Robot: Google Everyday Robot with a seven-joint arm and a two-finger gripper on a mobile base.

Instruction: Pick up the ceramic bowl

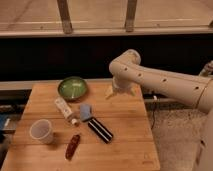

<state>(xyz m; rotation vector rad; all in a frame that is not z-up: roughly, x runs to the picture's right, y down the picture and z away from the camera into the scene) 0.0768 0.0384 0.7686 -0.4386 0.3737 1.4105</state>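
The ceramic bowl (pixel 72 88) is round, shallow and glossy green with a darker rim. It sits at the back left of the wooden table (pixel 125 145). My gripper (pixel 110 91) hangs below the white arm, over the back right of the table, to the right of the bowl and apart from it. It holds nothing that I can see.
A small white cup (pixel 41 131) stands at the front left. A white tube (pixel 65 109), a blue-grey block (pixel 86 112), a dark striped box (pixel 100 130) and a reddish-brown stick (pixel 73 146) lie mid-table. A dark wall and rail run behind. The table's right edge drops to a speckled floor.
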